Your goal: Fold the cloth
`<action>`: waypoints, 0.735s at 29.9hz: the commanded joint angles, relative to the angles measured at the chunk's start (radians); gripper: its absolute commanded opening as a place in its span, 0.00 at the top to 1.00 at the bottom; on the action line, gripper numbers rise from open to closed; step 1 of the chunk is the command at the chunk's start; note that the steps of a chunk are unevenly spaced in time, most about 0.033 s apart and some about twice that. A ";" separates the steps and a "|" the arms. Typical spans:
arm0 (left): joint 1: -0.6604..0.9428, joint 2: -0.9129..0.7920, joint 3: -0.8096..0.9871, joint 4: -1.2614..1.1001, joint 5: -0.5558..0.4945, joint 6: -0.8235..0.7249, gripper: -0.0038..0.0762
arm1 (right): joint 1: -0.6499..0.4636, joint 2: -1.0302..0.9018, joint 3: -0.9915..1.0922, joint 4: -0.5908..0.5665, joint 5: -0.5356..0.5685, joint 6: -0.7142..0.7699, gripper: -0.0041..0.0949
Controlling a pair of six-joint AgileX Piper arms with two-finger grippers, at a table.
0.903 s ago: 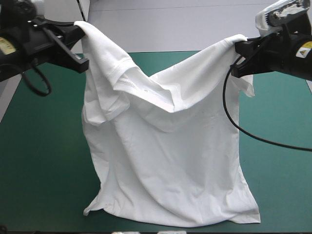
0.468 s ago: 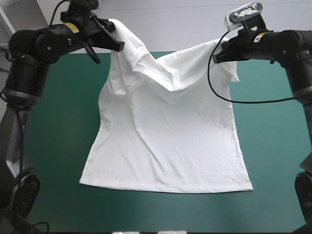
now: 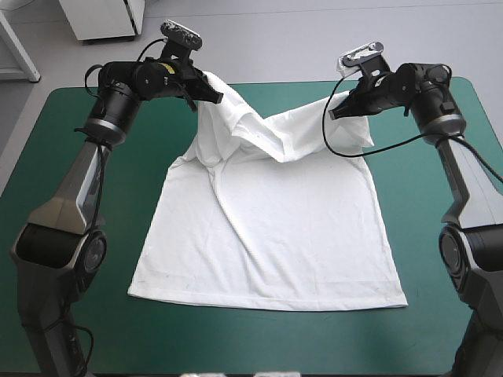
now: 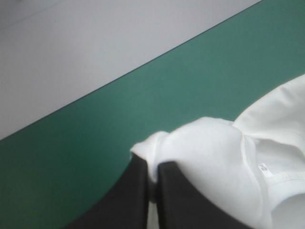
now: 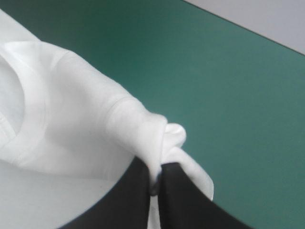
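Observation:
The white T-shirt [image 3: 267, 228] lies mostly spread on the teal-green cover, its hem toward the near edge. Both shoulders are held up near the far edge, and the collar sags between them. My left gripper [image 3: 214, 96] is shut on the left shoulder; in the left wrist view the black fingers [image 4: 138, 191] pinch a white bunch of the T-shirt [image 4: 209, 157]. My right gripper [image 3: 336, 111] is shut on the right shoulder; in the right wrist view a sleeve fold of the T-shirt [image 5: 86, 124] comes out from between its fingers [image 5: 138, 191].
The table [image 3: 47, 157] shows bare teal-green cover on both sides of the shirt and in a strip along the near edge. Grey floor lies beyond the far edge. A white cabinet [image 3: 102, 17] stands past the far left corner.
Both arms have carried the shoulders away toward the far edge and lower. The shirt, earlier hanging in a deep drape, now lies flatter, with its hem straightened on the cover.

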 commanded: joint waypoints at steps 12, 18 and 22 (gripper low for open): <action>0.051 0.082 -0.029 -0.116 -0.064 0.019 0.95 | -0.032 0.106 -0.025 0.033 -0.079 -0.050 0.93; 0.053 0.088 -0.029 -0.127 0.003 0.019 0.64 | -0.077 0.106 -0.025 0.149 -0.025 -0.117 0.58; 0.060 0.086 -0.029 -0.138 0.053 0.015 0.42 | -0.100 0.093 -0.025 0.170 0.025 -0.117 0.44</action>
